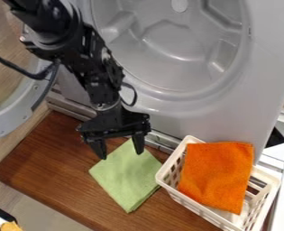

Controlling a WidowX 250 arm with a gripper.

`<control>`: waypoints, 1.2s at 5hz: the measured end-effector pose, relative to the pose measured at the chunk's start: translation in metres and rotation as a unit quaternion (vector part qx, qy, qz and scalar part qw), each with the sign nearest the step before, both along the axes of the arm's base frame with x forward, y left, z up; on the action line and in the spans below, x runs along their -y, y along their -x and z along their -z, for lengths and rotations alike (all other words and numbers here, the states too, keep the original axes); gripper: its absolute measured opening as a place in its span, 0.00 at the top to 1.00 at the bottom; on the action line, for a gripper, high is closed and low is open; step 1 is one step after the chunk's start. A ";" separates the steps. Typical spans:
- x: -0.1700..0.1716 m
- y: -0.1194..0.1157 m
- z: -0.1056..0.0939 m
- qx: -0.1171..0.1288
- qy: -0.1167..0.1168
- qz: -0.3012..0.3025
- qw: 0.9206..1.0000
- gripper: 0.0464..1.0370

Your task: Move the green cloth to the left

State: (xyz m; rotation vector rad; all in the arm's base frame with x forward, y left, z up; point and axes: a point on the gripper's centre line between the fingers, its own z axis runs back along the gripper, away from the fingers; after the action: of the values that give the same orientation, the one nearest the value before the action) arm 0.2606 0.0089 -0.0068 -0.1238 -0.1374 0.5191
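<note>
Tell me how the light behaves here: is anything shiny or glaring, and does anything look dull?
In the camera view, soft pale highlights curve across the smooth grey hollow, and small glints dot the black arm; the green cloth and orange cloth look matte, without glare.

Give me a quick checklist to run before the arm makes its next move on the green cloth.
1. Gripper open: ok, its fingers stand apart.
2. Gripper lined up with the green cloth: ok, its fingers straddle the cloth's upper corner in this view.
3. Fingertips low enough to pinch it: cannot tell.
4. Cloth lifted: not ok, it lies on the wooden board.
5. Cloth free of the basket: cannot tell, its side runs right up to the rim.
6. Orange cloth separate: ok, it's in the basket.
</note>
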 end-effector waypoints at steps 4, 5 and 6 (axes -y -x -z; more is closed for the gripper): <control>0.004 -0.007 0.067 -0.060 -0.008 0.022 0.998 0.04; 0.006 -0.010 0.071 -0.060 0.000 0.023 0.998 0.04; 0.004 -0.008 0.071 -0.062 -0.007 0.029 0.998 0.04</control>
State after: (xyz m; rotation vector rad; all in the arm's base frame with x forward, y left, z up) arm 0.2689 0.0051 -0.0780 -0.0814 -0.0153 0.4664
